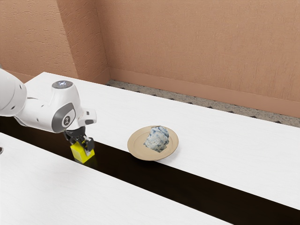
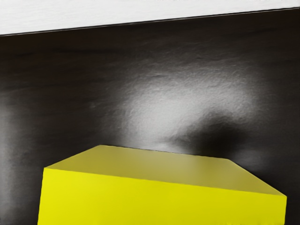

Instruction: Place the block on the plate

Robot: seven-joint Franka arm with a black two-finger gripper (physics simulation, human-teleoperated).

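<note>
Exterior view: the block (image 1: 82, 153) sits at the hand (image 1: 83, 146), over the tabletop's (image 1: 117, 165) dark strip, on the exterior view's left of the plate (image 1: 136, 146). How open the hand is, or whether it grips, I can't tell. A weak hold could drop the block; the plate's lump (image 1: 157, 138) could tip it. It's plain yellow, flat-faced, crisp-edged.

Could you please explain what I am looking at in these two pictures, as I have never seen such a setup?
This is a simulated robot arm with black jaws. The exterior view comes from a camera beside the arm, the wrist view from one on its hand. A dark glossy strip runs along the white table. The tan plate carries a blue-and-white lump. The jaws are down at the yellow block; whether they grip it, I cannot tell.
</note>
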